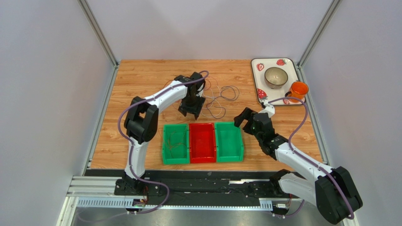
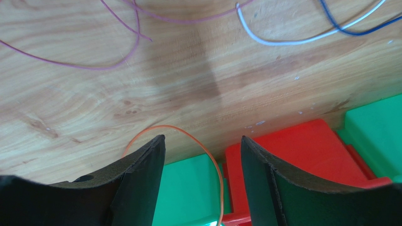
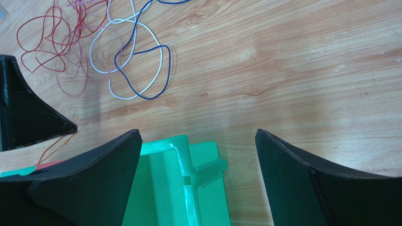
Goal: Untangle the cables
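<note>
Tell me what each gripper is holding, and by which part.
Nothing is held. The left gripper is open, with an orange cable passing loose between its jaws. The right gripper is open and empty above the corner of a green bin.

Lab test cell — grey wall panels (image 1: 47,94), alu frame (image 1: 98,33), base rail (image 1: 203,181).
</note>
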Available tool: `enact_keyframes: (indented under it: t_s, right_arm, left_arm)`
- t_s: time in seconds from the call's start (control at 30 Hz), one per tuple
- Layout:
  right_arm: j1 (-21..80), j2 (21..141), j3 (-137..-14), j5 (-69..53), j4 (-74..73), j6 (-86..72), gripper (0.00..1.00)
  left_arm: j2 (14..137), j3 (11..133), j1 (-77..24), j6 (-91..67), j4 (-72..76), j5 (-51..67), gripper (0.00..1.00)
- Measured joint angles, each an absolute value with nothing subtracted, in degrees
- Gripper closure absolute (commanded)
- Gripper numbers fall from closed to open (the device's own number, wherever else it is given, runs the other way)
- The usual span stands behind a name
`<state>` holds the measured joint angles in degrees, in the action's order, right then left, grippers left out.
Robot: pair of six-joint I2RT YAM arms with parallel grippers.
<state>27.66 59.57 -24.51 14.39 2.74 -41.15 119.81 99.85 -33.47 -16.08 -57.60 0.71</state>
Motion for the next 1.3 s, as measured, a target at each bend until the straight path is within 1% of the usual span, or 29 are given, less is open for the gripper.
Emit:
enact_keyframes:
  t_s: [0.2, 0.27, 0.3, 0.33, 0.43, 0.6, 0.77, 0.9, 1.1, 1.23, 1.3]
  right_arm:
    - [27.7, 59.6, -24.5, 14.4, 2.7, -41.1, 0.05]
    - [27.7, 59.6, -24.5, 14.4, 2.7, -41.1, 0.05]
    - [27.7, 59.6, -24.5, 14.4, 2.7, -41.1, 0.05]
    - [27.7, 59.6, -24.5, 14.4, 2.7, -41.1, 0.05]
    - [27.7, 59.7, -24.5, 14.4, 2.7, -41.1, 0.05]
    - [27.7, 59.7, -24.5, 14.4, 2.7, -41.1, 0.05]
    - [27.7, 59.8, -24.5, 14.4, 2.7, -41.1, 0.05]
    - [27.7, 59.8, -24.5, 14.4, 2.7, -41.1, 0.05]
    - [27.7, 59.8, -24.5, 14.4, 2.7, -41.1, 0.05]
    - [27.7, 59.8, -24.5, 14.4, 2.7, -41.1, 0.05]
    - [27.7, 59.8, -24.5, 14.4, 2.7, -41.1, 0.05]
  left_arm:
    - [119.8, 96.1, -34.1, -16.2, -58.9, 0.7, 0.37]
    - [119.8, 95.3, -34.1, -16.1, -58.9, 0.9, 0.47]
    - [119.8, 95.1, -34.1, -16.1, -59.0, 1.1, 0.53]
    - [119.8, 95.0, -34.2, -16.3, -58.9, 1.2, 0.69]
    - [119.8, 95.0, -34.1, -16.4, -58.9, 1.3, 1.00]
    - [119.8, 95.4, -34.2, -16.4, -59.0, 0.7, 1.00]
    - [118.2, 97.4, -34.3, -16.8, -60.7, -3.7, 1.00]
    - [111.3, 97.9, -35.6, -17.5, -62.5, -7.9, 1.00]
    - [98.4, 101.0, -40.6, -18.7, -65.5, -14.3, 1.00]
    - [93.5, 100.8, -43.1, -20.3, -66.5, -15.9, 1.00]
    - [91.5, 98.8, -43.6, -21.8, -66.5, -16.1, 1.00]
